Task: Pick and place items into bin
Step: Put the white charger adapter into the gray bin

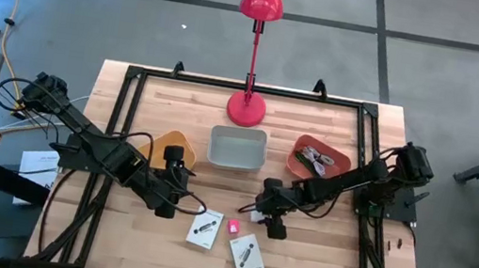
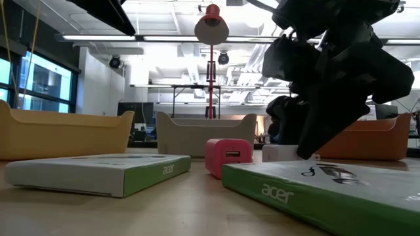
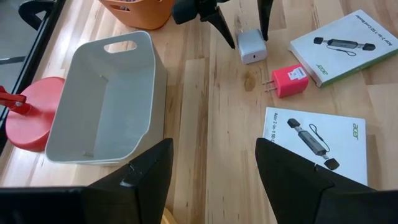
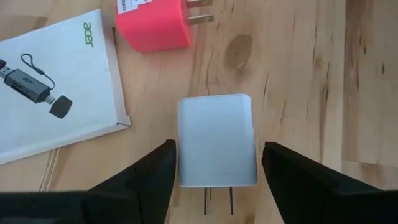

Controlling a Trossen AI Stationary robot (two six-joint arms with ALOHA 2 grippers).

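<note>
White charger cube (image 4: 216,140) is straddled by right gripper (image 4: 216,163), jaws apart, pre-grasp; closing & lift to bin (image 1: 237,147) needed.

Robotics lab or workshop, concrete floor (image 1: 95,17), framed wooden bench (image 1: 186,107), open-plan hall with ceiling strip lights (image 2: 164,10)
</note>
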